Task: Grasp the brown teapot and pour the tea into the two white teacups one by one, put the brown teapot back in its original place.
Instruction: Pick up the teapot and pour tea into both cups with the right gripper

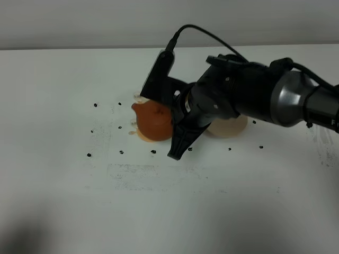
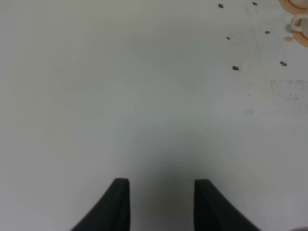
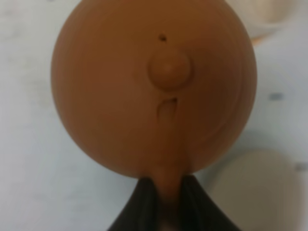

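Observation:
The brown teapot [image 1: 152, 121] hangs just above the table at the centre, tipped toward the left with its spout low. My right gripper [image 1: 174, 117] is shut on its loop handle. In the right wrist view the teapot [image 3: 154, 86] fills the frame, and the handle runs down between the black fingers [image 3: 144, 204]. One white teacup [image 3: 272, 14] shows past the teapot; in the exterior view the cups are mostly hidden behind teapot and arm. The pale beige coaster [image 1: 229, 127] lies bare to the right of the teapot. My left gripper [image 2: 162, 195] is open over bare table.
Orange coasters sit under the cups; one edge [image 1: 142, 136] shows below the teapot. The left wrist view shows a cup on an orange coaster [image 2: 299, 26]. Small dark specks [image 1: 89, 155] dot the white table. The right arm [image 1: 254, 95] spans the centre right.

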You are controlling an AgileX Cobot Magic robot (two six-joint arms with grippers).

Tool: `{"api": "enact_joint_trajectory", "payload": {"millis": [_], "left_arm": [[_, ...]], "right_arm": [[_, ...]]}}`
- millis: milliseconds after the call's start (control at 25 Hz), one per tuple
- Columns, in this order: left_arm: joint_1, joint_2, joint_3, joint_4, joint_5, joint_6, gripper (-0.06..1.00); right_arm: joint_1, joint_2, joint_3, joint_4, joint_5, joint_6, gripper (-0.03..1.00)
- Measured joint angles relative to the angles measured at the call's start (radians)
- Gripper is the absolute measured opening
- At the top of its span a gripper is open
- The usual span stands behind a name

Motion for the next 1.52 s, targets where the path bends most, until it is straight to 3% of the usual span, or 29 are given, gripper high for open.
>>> {"api": "enact_joint_trajectory", "payload": {"millis": [320,640,1040,1280,1520], "left_arm": [[0.0,0.0,0.0,0.0,0.0,0.0,0.35],[0.0,0.0,0.0,0.0,0.0,0.0,0.35],[0.0,0.0,0.0,0.0,0.0,0.0,0.35],[0.0,0.0,0.0,0.0,0.0,0.0,0.35],[0.0,0.0,0.0,0.0,0.0,0.0,0.35]], "right_arm": [[-0.106,0.105,-0.219,-0.083,0.071,-0.071,0.12],[-0.127,0.262,-0.343,-0.222,0.08,-0.094,0.12],[-0.129,0.313,-0.363,-0.334,0.079,-0.126,0.12],[-0.117,0.313,-0.363,-0.363,0.084,-0.246,0.12],[-0.101,0.32,-0.364,-0.411,0.082,-0.269,0.12]]}}
